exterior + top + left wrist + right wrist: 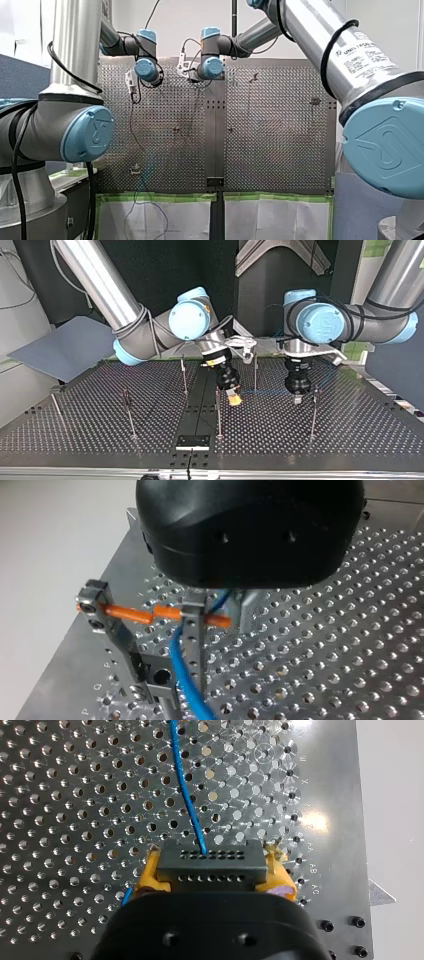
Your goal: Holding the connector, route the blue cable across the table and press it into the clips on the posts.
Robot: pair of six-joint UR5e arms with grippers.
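Right wrist view: my right gripper [207, 870] is clamping its yellow pads [150, 875] on the dark rectangular connector [212, 860]. The blue cable [185, 795] is running out ahead over the perforated metal table [75, 795]. Only the left wrist view is showing that cable passing under my left gripper [222, 607], beside a dark clip post [117, 635] carrying orange pegs [127, 613]. Its grip cannot be told. In the top view the cable is stretching between both grippers.
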